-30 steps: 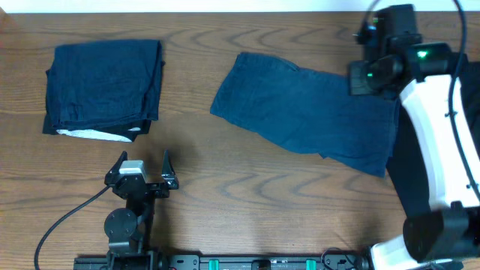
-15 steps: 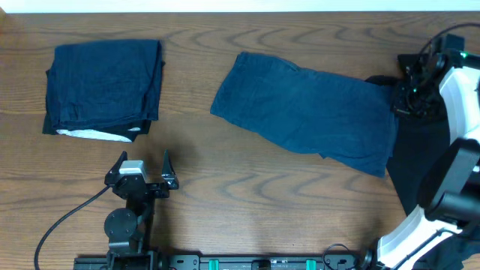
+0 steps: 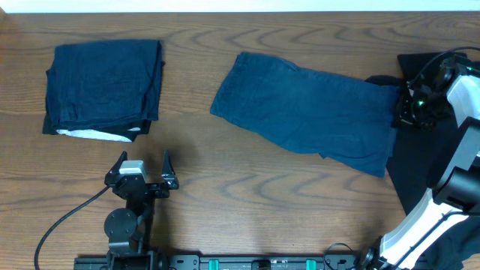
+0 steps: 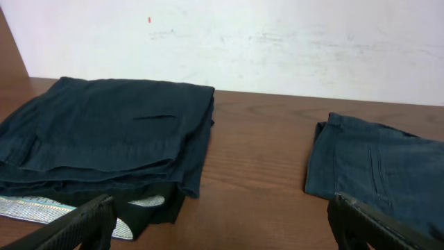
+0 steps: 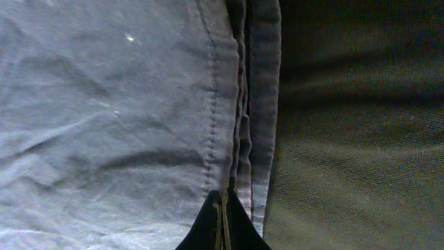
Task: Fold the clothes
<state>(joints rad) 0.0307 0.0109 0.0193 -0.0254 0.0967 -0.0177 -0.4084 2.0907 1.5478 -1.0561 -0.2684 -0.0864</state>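
clothes [image 3: 307, 112] lie flat, left tool [image 3: 144, 157] wide open and empty, right tool [image 5: 220, 208] closed at denim seam [image 5: 211, 104].

No text, label, brand, number or sign can be read in any view. The pale strip [image 4: 41, 208] showing under the folded stack of dark navy fabric garments [image 4: 104, 139] is too blurred to tell whether it bears print.

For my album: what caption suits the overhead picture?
Folded navy clothes on the left, a denim garment spread beside them, the right pincer closed at its edge, the left pincer open.
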